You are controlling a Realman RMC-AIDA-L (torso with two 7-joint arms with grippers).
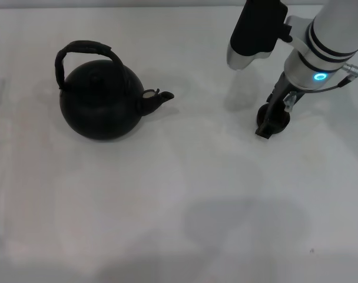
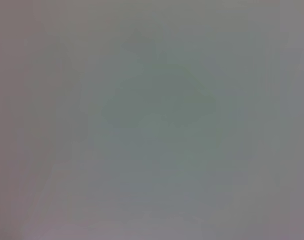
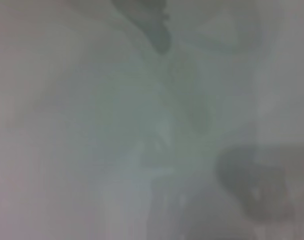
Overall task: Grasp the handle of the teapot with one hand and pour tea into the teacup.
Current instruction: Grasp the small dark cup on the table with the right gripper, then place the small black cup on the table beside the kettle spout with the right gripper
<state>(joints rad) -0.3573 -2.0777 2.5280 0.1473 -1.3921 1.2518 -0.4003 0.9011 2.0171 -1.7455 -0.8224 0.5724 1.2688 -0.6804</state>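
Observation:
The matte-black teapot stands on the white table at the left in the head view, its short spout pointing right. Its black arched handle loops over the top, and nothing touches it. My right gripper reaches down to the table at the right, well apart from the teapot. A small dark round shape at its tip looks like the teacup, mostly covered by the gripper. In the right wrist view a dark blurred blob shows, too unclear to name. My left gripper is out of view.
The white table spreads to the front and between the teapot and the right arm. The right arm's silver and black links hang over the back right corner. The left wrist view shows only blank grey.

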